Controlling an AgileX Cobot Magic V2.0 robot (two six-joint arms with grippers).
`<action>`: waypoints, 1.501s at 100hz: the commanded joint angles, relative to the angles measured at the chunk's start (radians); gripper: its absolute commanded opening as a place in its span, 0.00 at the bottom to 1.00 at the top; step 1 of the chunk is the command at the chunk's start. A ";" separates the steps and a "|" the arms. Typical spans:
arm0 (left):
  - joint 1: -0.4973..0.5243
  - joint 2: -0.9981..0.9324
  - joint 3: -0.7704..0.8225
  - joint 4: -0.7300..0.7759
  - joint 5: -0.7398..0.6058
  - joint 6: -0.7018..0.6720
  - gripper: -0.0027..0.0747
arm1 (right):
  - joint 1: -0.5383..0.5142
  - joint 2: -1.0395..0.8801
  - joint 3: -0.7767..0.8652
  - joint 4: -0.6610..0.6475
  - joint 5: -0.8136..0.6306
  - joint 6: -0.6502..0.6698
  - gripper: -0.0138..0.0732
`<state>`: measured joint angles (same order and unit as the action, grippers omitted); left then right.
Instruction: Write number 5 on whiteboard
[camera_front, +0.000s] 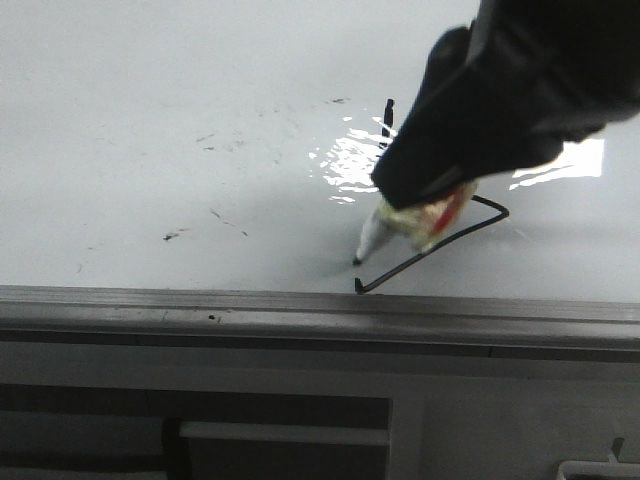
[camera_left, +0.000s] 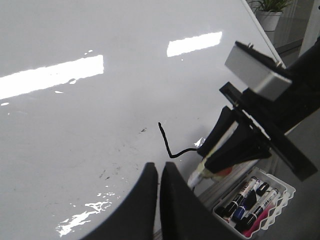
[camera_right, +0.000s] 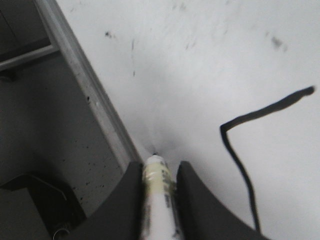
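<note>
Right gripper (camera_front: 425, 225) clamped on a white marker (camera_front: 378, 232), tip just above the whiteboard (camera_front: 150, 120) near its grey edge strip (camera_front: 200, 305). The number 5 (camera_front: 440, 240): thin black angular line, partly hidden, beside the glare. Left gripper (camera_left: 159, 175) closed, empty.

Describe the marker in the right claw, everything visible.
The marker has a white barrel wrapped in yellowish tape, with some red near the grip, and a small dark tip. The right claw clamps it between both fingers. It tilts down toward the whiteboard, its tip at or just above the surface near the grey edge strip, beside the drawn black line.
</note>
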<state>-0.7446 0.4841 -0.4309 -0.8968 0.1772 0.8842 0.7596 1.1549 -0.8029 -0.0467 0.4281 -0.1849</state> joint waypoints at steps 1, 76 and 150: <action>0.003 0.004 -0.027 -0.019 -0.048 -0.009 0.01 | -0.003 -0.079 -0.065 -0.022 -0.059 -0.004 0.11; 0.003 0.004 -0.027 -0.019 -0.061 -0.009 0.01 | -0.085 -0.063 -0.072 -0.098 -0.143 -0.004 0.11; 0.003 0.004 -0.027 -0.019 -0.057 -0.009 0.01 | -0.155 -0.057 -0.072 -0.124 -0.120 -0.004 0.11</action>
<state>-0.7446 0.4841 -0.4309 -0.8968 0.1717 0.8842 0.6256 1.1160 -0.8431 -0.1436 0.3712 -0.1849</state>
